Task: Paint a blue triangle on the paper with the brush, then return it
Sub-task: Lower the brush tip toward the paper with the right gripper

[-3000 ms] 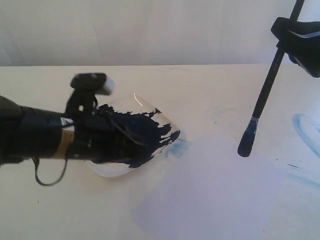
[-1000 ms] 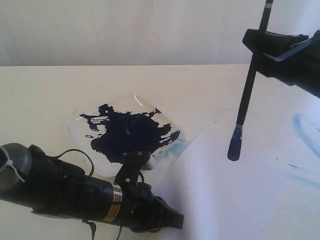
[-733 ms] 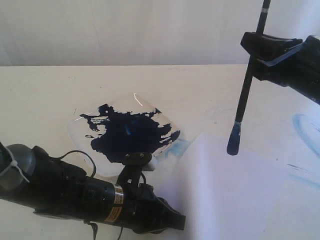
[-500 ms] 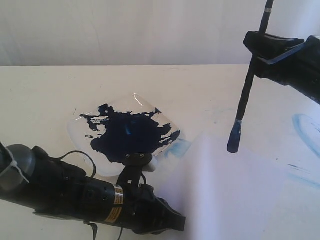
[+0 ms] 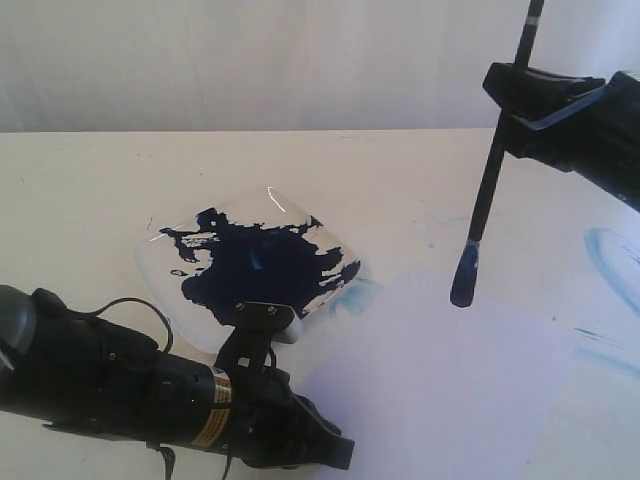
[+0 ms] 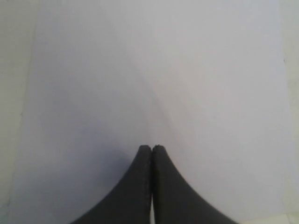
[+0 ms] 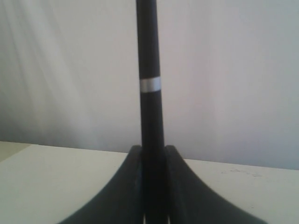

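Spreading over the desk (image 5: 80, 180), the paper (image 5: 440, 390) lies bare, no stroke on it yet, below the right end effector (image 5: 508, 95). That one's clamped on the brush (image 5: 490, 190): handle near upright, blue-loaded bristles (image 5: 462, 282) hanging downward over the sheet's far edge, not touching. The left end effector (image 6: 151, 149), closed tight, hovers over the sheet. Left arm's nearer, I'd say.

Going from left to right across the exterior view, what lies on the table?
Clear square plastic dish with dark navy paint → thin pale lavender-white paper → pale-blue curved smear on the table. The black-handled brush hangs over the paper's span, so it is left out.
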